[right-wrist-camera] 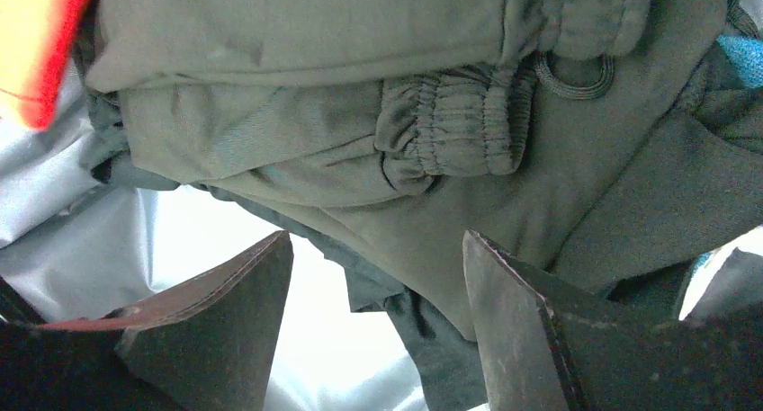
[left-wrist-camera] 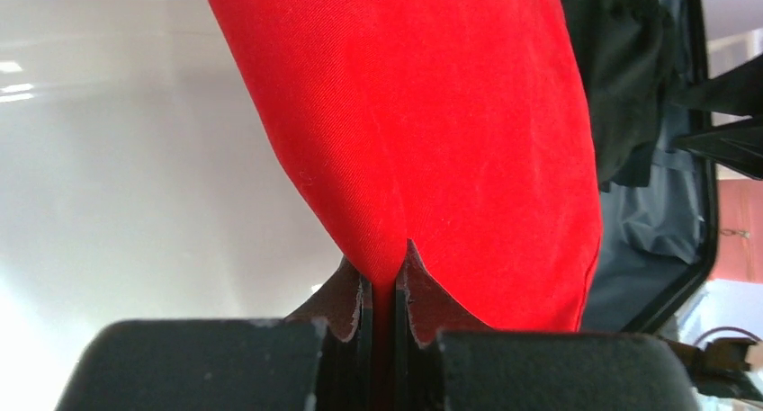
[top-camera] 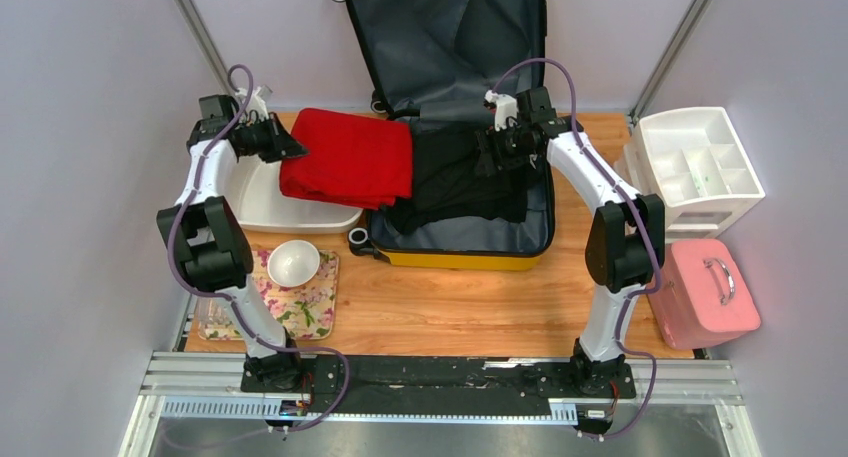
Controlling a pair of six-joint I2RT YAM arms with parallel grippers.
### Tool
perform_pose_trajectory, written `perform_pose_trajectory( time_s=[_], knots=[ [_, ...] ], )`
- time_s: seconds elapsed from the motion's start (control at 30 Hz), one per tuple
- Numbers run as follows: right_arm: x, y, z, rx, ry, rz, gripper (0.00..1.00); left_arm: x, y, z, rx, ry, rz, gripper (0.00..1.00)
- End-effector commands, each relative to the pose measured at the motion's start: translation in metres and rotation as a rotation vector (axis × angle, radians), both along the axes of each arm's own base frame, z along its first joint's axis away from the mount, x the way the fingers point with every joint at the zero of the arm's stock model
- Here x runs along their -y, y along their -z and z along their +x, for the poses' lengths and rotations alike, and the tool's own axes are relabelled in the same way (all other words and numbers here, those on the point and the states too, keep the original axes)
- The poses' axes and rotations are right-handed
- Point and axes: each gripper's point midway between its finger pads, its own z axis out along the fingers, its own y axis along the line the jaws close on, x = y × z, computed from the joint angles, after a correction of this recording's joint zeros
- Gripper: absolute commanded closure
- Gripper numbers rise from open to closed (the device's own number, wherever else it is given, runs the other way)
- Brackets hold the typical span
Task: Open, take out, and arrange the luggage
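take-out step in hand. luggage [top-camera: 470, 260] lies open at the table's far edge, centre. left gripper [left-wrist-camera: 382, 276] clenched on red cloth [top-camera: 350, 157] over white tub [top-camera: 262, 202] near the far-left corner; next: release there. right gripper [right-wrist-camera: 378, 285] jaws spread over dark clothes [top-camera: 450, 182]; needs to descend and pinch.

A: Site type?
B: Robot lab, test cell. Not a home.
A: Evidence?
B: Item 1: plain pale walls [top-camera: 80, 177] on 3 sides, metal corner posts [top-camera: 195, 22].
Item 2: alu. rail [top-camera: 440, 377] at near edge of wooden table [top-camera: 450, 302]; left arm [top-camera: 212, 167] and right arm [top-camera: 585, 172] bolted to it.
Item 3: purple cables [top-camera: 571, 87] looped loose along both arms.
Item 4: household goods as props, e.g. luggage [top-camera: 440, 37], bowl [top-camera: 293, 262], pink case [top-camera: 700, 297], white organiser [top-camera: 700, 167].
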Motion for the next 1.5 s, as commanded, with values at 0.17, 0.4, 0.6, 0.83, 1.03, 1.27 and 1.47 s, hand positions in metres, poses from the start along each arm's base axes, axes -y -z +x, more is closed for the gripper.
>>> perform_pose_trajectory(
  time_s=[0.17, 0.4, 0.6, 0.83, 1.03, 1.27, 1.47],
  knots=[
    [0.001, -0.008, 0.005, 0.007, -0.011, -0.018, 0.28, -0.071, 0.028, 0.024, 0.163, 0.121, 0.252, 1.0],
    [0.004, -0.008, 0.001, 0.003, -0.021, -0.037, 0.28, -0.086, 0.06, 0.025, 0.118, 0.18, 0.263, 1.0],
    [0.006, -0.014, -0.003, 0.014, -0.028, -0.044, 0.28, -0.111, 0.067, 0.032, 0.129, 0.19, 0.409, 1.0],
    [0.005, -0.019, -0.001, 0.03, -0.032, -0.043, 0.28, -0.125, 0.077, 0.022, 0.105, 0.172, 0.483, 1.0],
    [0.001, -0.037, 0.005, 0.086, -0.079, -0.024, 0.28, -0.128, 0.072, 0.018, 0.048, 0.136, 0.479, 0.53],
    [-0.025, -0.075, 0.013, 0.285, -0.245, -0.042, 0.28, -0.125, -0.004, 0.028, 0.217, 0.031, 0.454, 0.18],
    [-0.081, -0.076, 0.005, 0.409, -0.36, -0.16, 0.27, -0.096, -0.043, 0.025, 0.254, -0.044, 0.283, 0.17]
  ],
)
